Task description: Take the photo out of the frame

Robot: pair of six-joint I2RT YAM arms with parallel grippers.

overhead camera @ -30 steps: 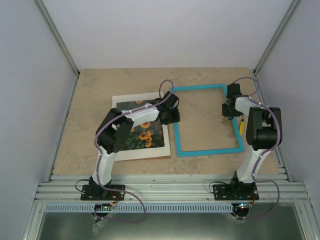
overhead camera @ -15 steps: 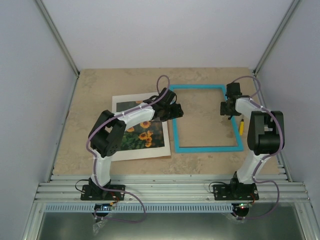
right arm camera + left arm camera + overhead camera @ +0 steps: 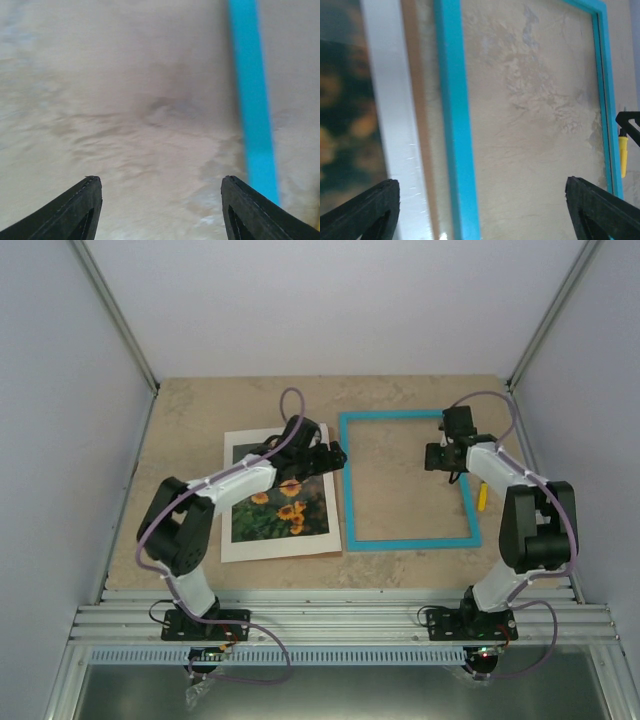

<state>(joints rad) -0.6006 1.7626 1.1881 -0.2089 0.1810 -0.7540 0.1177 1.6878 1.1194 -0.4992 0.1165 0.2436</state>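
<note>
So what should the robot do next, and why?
Probably lift both hands up and away. The photo already lies beside the frame, whose inside shows only table, and the left hand and right hand are open, holding nothing.

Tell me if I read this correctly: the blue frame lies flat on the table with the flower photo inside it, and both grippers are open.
One detail is wrong: the photo is not inside the frame but beside it, on the left arm's side, as the top view shows. The left gripper and right gripper are open.
</note>
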